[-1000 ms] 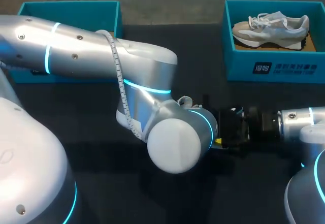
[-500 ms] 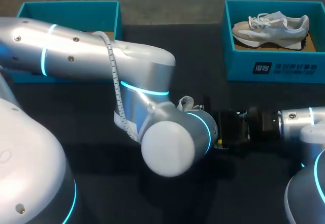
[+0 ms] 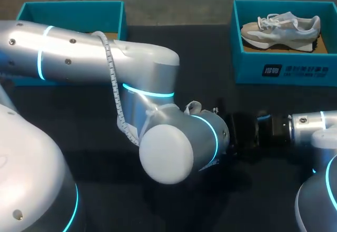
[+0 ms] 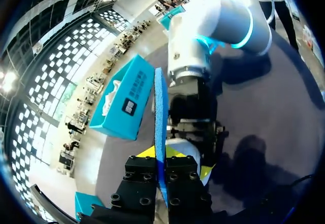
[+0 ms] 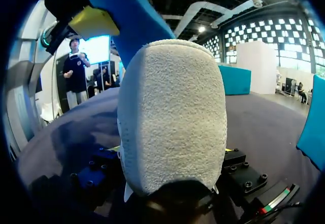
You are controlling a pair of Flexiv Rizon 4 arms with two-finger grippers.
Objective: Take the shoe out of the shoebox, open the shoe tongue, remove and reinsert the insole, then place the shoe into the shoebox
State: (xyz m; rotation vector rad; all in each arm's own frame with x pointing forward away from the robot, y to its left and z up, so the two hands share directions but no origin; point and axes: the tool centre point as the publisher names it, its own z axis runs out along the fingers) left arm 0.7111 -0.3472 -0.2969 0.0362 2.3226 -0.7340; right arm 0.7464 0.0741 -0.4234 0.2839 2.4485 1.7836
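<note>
The shoe (image 5: 172,117) sat outside any box, near the middle of the dark surface (image 3: 174,48), clamped in the right end effector (image 5: 172,150). Just beside it, the left end effector (image 4: 161,155) was closed on the blue insole (image 4: 160,112), held edge-on. A second shoe (image 3: 281,27) lay in the far-right shoebox (image 3: 284,71).

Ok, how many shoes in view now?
2. A grey shoe lies in the right shoebox; a second shoe is in the right claw mid-table, mostly hidden behind the left arm. The left shoebox's inside is partly hidden.
</note>
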